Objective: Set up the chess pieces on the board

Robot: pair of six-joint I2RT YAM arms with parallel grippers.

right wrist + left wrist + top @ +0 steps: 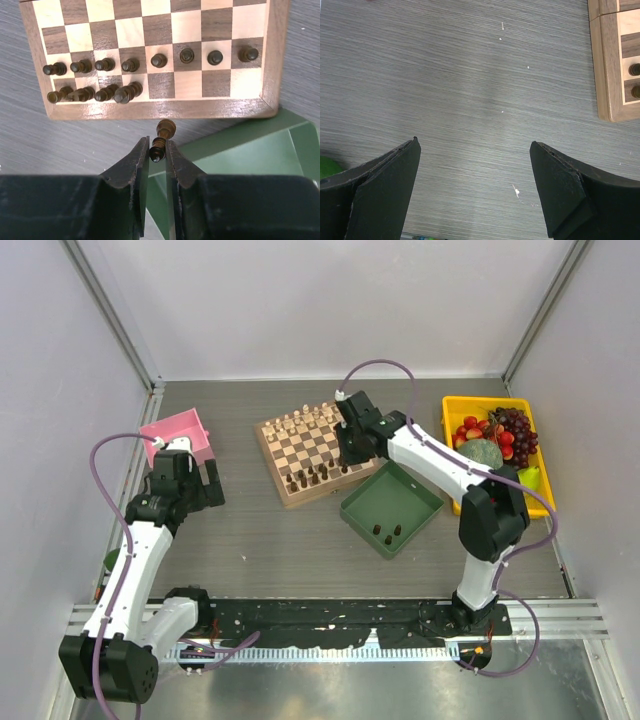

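Piece [164,131]: pinched by right gripper [157,149], just off dark-side edge of board [279,60], over tray [240,150] corner. Left gripper [475,160]: fingers spread (idle over table [470,75]). Step: placing. Next: advance to vacant back-row square, lower, release.

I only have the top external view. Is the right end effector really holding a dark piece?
Observer: Yes. The right end effector is shut on a dark chess piece, pinched by its narrow end.
Operator: Which squares in the row nearest the arms are free?
Observer: On the board, the four toward the green tray; the other four hold pieces.
Operator: And the left?
Observer: The left end effector is open and holding nothing.
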